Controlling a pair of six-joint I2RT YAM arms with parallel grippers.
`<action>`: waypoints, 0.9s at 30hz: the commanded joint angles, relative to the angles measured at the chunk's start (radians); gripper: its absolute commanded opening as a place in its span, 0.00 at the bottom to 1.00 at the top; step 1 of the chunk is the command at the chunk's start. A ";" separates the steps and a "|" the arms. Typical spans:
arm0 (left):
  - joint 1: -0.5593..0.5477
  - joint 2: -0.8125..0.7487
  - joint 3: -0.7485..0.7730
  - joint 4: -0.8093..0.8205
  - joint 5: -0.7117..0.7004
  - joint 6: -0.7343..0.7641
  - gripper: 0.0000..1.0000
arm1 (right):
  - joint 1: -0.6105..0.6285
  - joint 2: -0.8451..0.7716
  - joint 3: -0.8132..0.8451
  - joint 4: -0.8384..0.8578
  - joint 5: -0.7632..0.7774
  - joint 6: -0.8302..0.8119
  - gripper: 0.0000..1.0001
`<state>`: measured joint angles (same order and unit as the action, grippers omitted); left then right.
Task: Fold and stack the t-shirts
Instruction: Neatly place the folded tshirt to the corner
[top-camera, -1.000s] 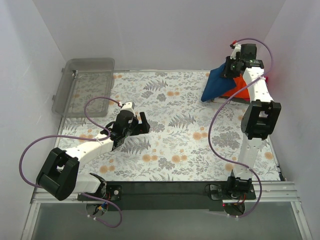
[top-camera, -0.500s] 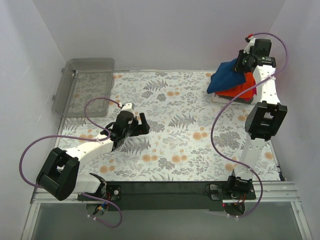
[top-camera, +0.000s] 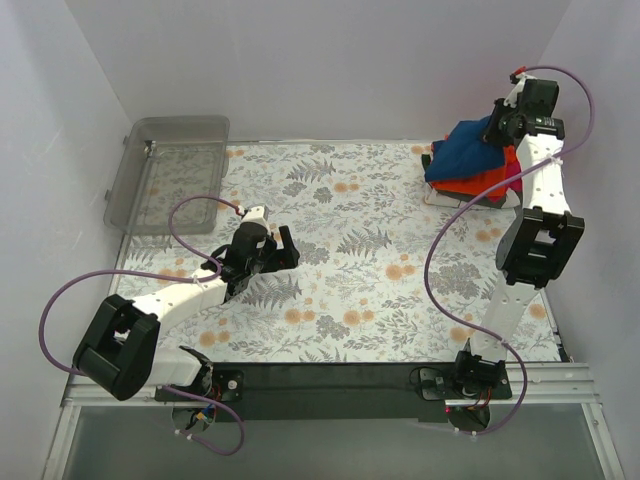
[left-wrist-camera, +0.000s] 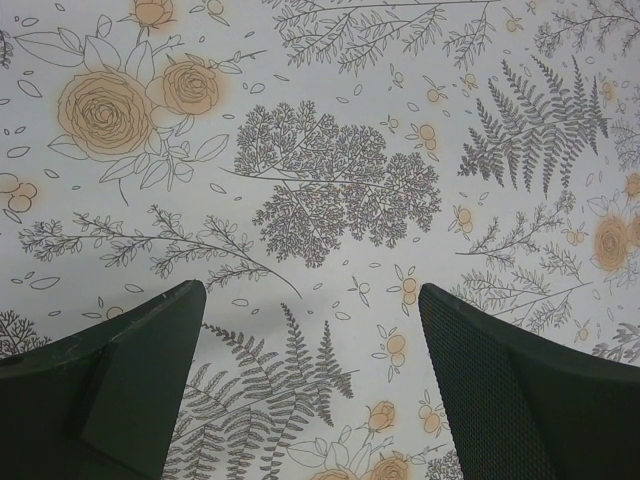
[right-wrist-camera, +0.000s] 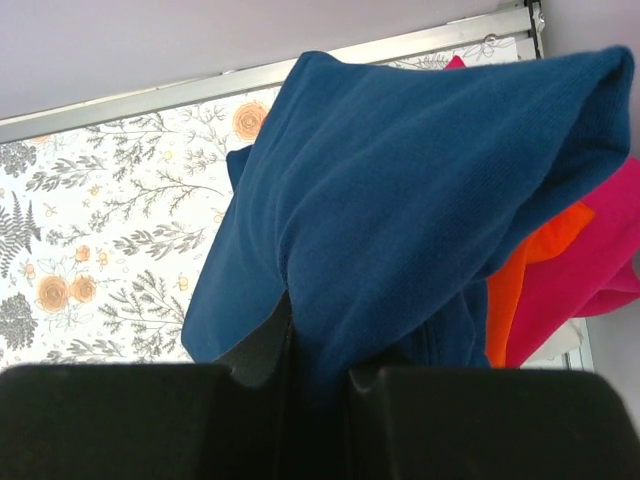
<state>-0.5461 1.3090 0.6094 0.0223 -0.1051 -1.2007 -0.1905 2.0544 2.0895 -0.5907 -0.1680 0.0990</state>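
Right claw (top-camera: 498, 128) pinching navy shirt (top-camera: 462, 150) — cloth hanging from it onto orange shirt (right-wrist-camera: 522, 285) and magenta shirt (right-wrist-camera: 598, 250), left claw (left-wrist-camera: 311, 300) wide open, empty, over counter (top-camera: 350, 285).

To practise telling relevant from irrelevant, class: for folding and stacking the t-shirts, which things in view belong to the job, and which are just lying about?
Belong to the job:
- navy t-shirt, pinched in the right gripper
- orange t-shirt
- magenta t-shirt
- pale cloth under the pile

Just lying about:
- clear plastic bin
- floral table cover
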 joint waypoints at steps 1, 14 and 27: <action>0.005 -0.007 -0.013 0.008 -0.007 0.010 0.81 | -0.003 -0.082 -0.025 0.100 0.035 0.010 0.01; 0.005 -0.001 -0.014 0.007 0.010 0.007 0.81 | 0.039 -0.086 -0.051 0.098 0.288 -0.031 0.62; 0.005 0.006 -0.004 0.016 0.022 -0.002 0.81 | 0.078 -0.129 -0.132 0.115 0.327 -0.045 0.92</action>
<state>-0.5461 1.3205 0.6006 0.0292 -0.0887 -1.2018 -0.1383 2.0026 1.9926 -0.5247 0.1329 0.0708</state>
